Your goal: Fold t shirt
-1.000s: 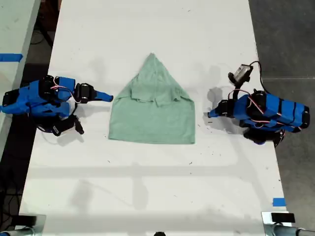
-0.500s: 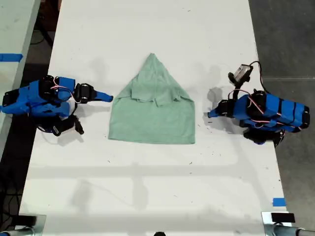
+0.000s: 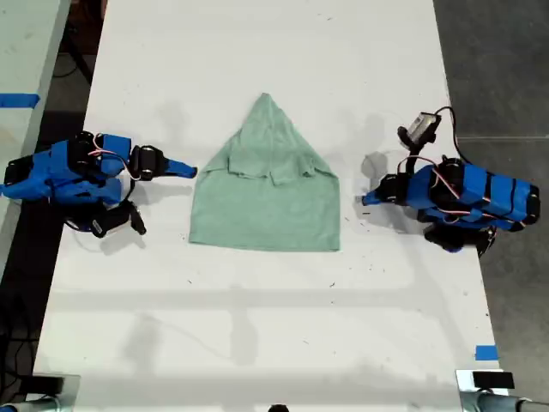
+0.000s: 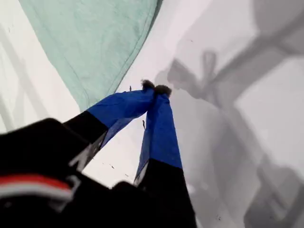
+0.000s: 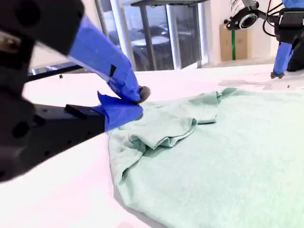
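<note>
Both tools are closed on nothing: my first gripper (image 4: 156, 89) sits beside the t shirt (image 3: 265, 184) on the exterior view's right, my second gripper (image 5: 137, 102) right at its edge on that view's left. Shirt's mid-table (image 3: 257, 326), sleeves folded in, top pointed.

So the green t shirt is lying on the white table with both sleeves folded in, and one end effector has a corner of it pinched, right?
Not quite. The t shirt does lie on the white table with both sleeves folded in, but neither end effector pinches it. My first end effector and my second end effector are both closed on nothing beside its edges, as both wrist views show.
</note>
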Available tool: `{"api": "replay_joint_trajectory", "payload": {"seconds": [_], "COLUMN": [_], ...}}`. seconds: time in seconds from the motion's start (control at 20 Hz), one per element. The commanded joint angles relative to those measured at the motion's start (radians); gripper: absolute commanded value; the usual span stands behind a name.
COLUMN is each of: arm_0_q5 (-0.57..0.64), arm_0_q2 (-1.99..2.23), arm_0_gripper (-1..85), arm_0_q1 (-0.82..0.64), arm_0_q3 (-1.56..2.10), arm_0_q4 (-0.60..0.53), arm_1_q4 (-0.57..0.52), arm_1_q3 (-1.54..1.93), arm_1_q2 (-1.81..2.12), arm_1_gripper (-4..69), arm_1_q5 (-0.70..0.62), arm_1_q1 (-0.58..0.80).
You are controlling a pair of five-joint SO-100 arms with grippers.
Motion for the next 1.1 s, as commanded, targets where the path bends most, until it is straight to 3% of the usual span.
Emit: {"api": "replay_joint_trajectory", "payload": {"seconds": [0.0,0.5,0.75,1.05], "arm_0_q5": [-0.021,-0.023,-0.023,-0.023], "arm_0_q2": [0.009,0.009,0.009,0.009], "arm_0_gripper": [-0.2,-0.2,-0.2,-0.2], "arm_0_q1": [-0.006,-0.008,-0.009,-0.009], "arm_0_q3": [0.006,0.008,0.008,0.008], "arm_0_q4": [0.003,0.003,0.003,0.003], "arm_1_q4": [-0.006,-0.006,0.064,0.052], "arm_1_q3": [0.029,0.029,-0.002,0.018], "arm_1_q2": [0.014,0.014,0.014,0.014], "arm_1_gripper": [-0.2,-0.2,-0.2,-0.2], "arm_1_q5": [0.006,0.005,0.074,0.101], "arm_1_q1": [-0.002,0.0,0.006,0.015]}}
